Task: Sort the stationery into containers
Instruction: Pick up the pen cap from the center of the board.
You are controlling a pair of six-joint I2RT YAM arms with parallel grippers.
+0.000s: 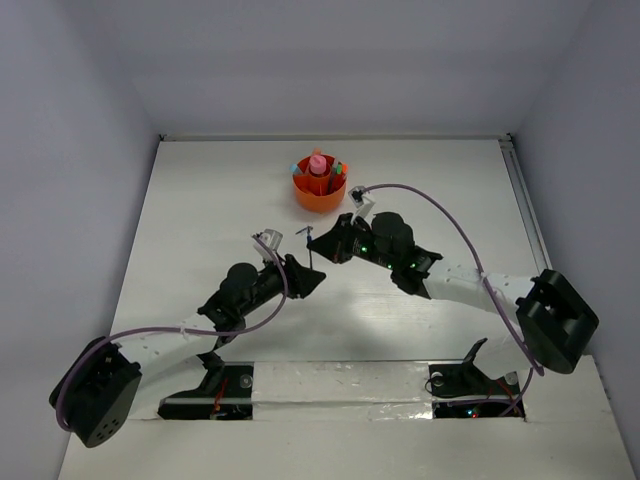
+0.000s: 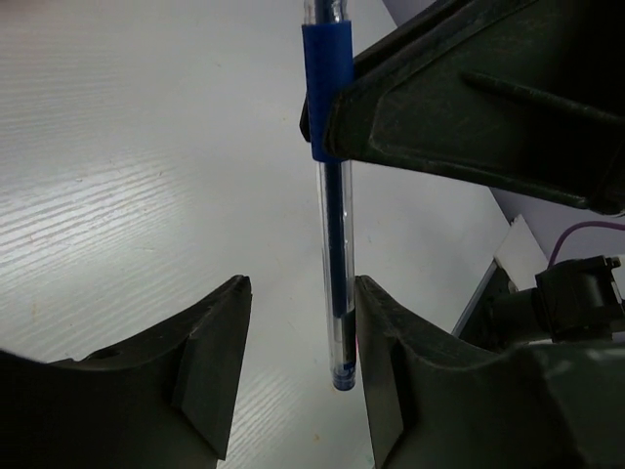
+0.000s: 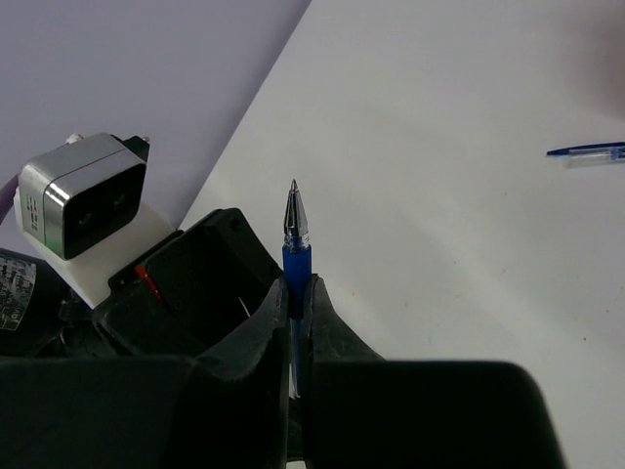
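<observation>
- The top view looks down from high behind the arm bases (image 1: 220, 388) and takes in the whole surface (image 1: 200, 220) to its far edge.
- The left wrist view sits close behind the left pincer (image 2: 301, 313), looking low across the surface.
- The right wrist view sits tight over the right pincer (image 3: 298, 288).
- Both wrist views share the blue pen (image 2: 335, 244).

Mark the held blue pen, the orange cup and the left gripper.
blue pen (image 2: 335, 234): left wrist view, clear barrel.
orange cup (image 1: 318, 201): top view, near wall.
left gripper (image 2: 301, 293): left wrist view, between its jaws.

White table (image 1: 200, 200), boxed by pale grey walls (image 1: 350, 60) at far, left, right edges; shiny tape (image 1: 340, 385) along near edge.
</observation>
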